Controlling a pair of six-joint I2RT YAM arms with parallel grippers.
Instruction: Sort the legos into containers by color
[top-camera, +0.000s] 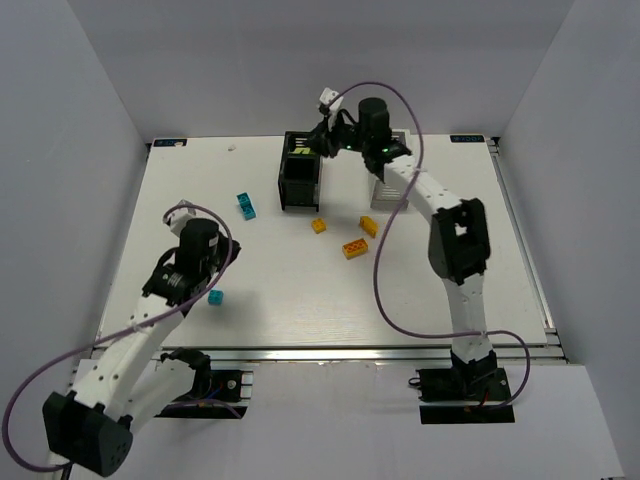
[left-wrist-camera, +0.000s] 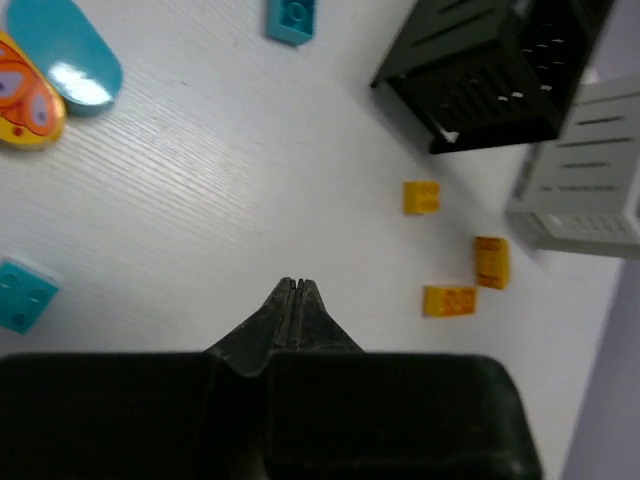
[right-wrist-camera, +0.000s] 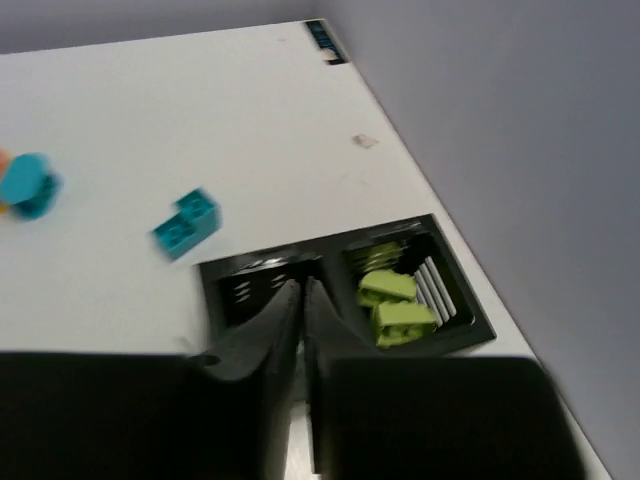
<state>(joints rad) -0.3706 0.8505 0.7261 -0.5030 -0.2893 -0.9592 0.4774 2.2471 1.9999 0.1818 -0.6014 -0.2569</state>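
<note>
At the bottom centre of the left wrist view, the left gripper (left-wrist-camera: 297, 290) has its fingers pressed flat together on nothing. The cyan brick (left-wrist-camera: 22, 293) lies apart at the lower left edge, so the grab looks missed. In the right wrist view the right gripper (right-wrist-camera: 303, 300) shows a narrow empty slit, directly above the black box (right-wrist-camera: 250, 288), likely for dropping. Lime bricks (right-wrist-camera: 395, 305) lie inside. Orange bricks (left-wrist-camera: 449, 300) sit unsorted beside the white box (left-wrist-camera: 585, 190).

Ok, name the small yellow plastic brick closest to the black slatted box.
The leftmost yellow brick, just before the black box; the other two lie further right.
</note>
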